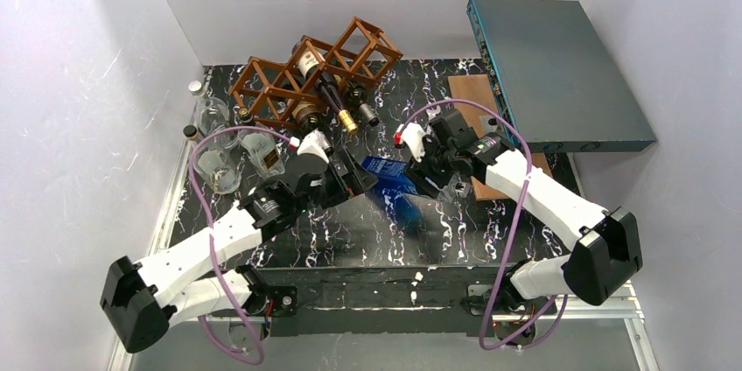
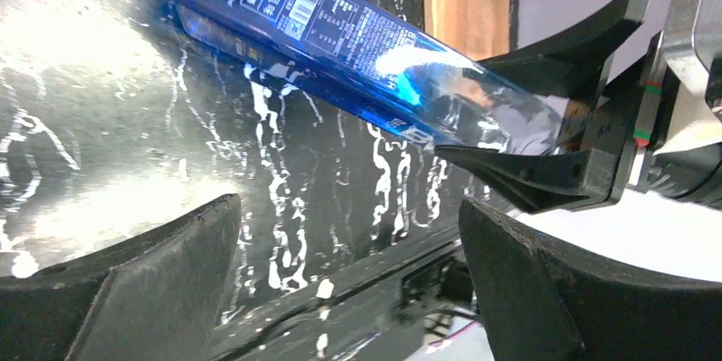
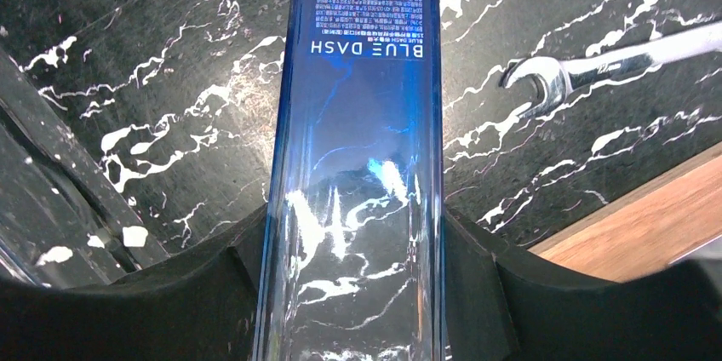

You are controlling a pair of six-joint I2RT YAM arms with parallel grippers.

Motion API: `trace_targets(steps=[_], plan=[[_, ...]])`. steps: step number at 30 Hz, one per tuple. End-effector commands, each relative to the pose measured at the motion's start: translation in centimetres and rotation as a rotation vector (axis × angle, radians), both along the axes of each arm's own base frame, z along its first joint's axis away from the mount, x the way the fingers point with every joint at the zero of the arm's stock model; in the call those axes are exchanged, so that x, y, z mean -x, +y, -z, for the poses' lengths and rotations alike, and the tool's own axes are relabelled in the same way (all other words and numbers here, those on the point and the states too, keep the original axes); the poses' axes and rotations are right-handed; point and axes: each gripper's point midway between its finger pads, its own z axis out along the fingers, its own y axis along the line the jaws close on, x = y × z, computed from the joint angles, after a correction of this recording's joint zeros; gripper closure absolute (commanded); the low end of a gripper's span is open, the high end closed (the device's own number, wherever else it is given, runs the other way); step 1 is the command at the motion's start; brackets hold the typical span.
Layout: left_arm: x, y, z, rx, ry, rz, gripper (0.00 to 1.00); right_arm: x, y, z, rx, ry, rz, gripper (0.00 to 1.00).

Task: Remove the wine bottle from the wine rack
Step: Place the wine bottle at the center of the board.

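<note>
The reddish-brown lattice wine rack (image 1: 262, 69) stands at the back of the table. Dark wine bottles (image 1: 335, 98) lie in its cells with their necks pointing forward. A blue square-sided bottle (image 1: 395, 185) (image 3: 358, 123) labelled BLUE DASH is off the rack, low over the black marbled table. My right gripper (image 1: 429, 180) (image 3: 353, 225) is shut on its clear upper part, one finger on each side. My left gripper (image 1: 363, 180) (image 2: 349, 208) stands open just left of the blue bottle (image 2: 340, 29), with nothing between its fingers.
A wrench (image 3: 579, 67) lies on the table beside a flat wooden board (image 1: 477, 95) (image 3: 647, 225). A large grey-blue box (image 1: 560, 65) leans at the back right. Glass bottles stand at the left, near the left arm.
</note>
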Motion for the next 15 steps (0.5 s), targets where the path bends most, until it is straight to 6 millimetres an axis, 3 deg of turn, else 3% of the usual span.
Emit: trace_targets(steps=[1, 8, 11, 15], plan=[[1.6, 2.9, -0.5, -0.235, -0.125, 0.153, 0.02, -2.3, 3.2, -6.3, -0.074, -0.226, -0.125, 0.99], [4.5, 3.2, -2.7, -0.398, -0.480, 0.572, 0.02, -1.1, 3.7, -7.6, -0.014, -0.271, -0.272, 0.99], [5.1, 3.2, -1.9, -0.482, -0.701, 0.744, 0.02, -0.3, 4.1, -7.7, -0.010, -0.266, -0.326, 0.99], [4.4, 2.3, -1.1, -0.576, -0.994, 0.860, 0.02, 0.6, 4.5, -7.6, -0.004, -0.262, -0.392, 0.99]])
